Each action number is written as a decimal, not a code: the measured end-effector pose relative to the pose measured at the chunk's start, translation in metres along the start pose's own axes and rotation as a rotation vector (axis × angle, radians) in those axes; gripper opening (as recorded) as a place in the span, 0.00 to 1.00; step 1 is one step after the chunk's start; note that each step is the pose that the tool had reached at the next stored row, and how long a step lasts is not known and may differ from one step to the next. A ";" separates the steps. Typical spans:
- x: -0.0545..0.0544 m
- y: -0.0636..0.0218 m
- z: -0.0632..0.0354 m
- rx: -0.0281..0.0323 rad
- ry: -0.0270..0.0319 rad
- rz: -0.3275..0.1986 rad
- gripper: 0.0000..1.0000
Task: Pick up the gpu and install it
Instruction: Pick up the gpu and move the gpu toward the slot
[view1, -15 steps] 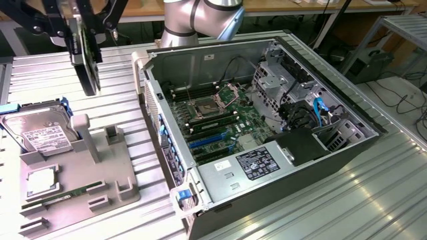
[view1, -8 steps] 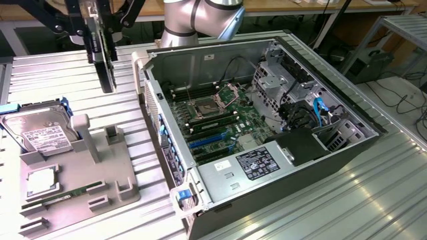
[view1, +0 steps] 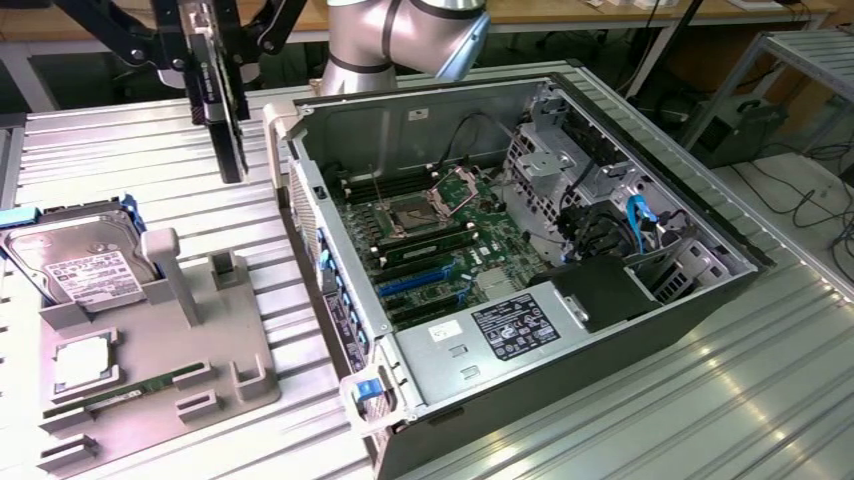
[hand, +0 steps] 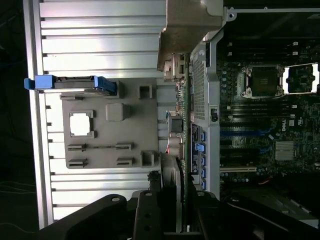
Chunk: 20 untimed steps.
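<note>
The gpu (view1: 224, 110) hangs upright in the air, seen edge-on as a thin dark card, above the slatted table just to the exterior view's left of the open computer case (view1: 300, 130). My gripper (view1: 211, 45) is shut on its upper part. In the wrist view the gpu (hand: 183, 125) runs edge-on away from my gripper (hand: 177, 212), with its pale metal bracket (hand: 189, 25) at the far end. It lies beside the case's side wall. The motherboard (view1: 427, 230) with blue and black card slots (view1: 420, 282) lies bare inside the case.
A grey parts fixture (view1: 174, 350) sits at the exterior view's left. It carries a silver hard drive (view1: 80, 265) in a blue frame, a processor chip (view1: 83, 362) and a green memory stick (view1: 127, 392). A labelled power supply (view1: 514, 325) and cables (view1: 634, 225) fill the case's near end.
</note>
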<state>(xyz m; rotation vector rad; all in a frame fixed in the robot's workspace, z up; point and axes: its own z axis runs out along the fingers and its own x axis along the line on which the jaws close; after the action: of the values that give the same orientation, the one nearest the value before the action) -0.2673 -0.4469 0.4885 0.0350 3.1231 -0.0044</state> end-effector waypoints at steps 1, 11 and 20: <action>-0.001 0.0000 0.0000 0.0000 0.0000 0.000 0.28; -0.010 0.0002 0.0002 0.0000 0.0000 0.000 0.28; -0.023 0.0005 0.0004 0.0000 0.0000 0.000 0.28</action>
<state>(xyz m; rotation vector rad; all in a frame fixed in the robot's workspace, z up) -0.2446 -0.4469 0.4885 0.0350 3.1231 -0.0044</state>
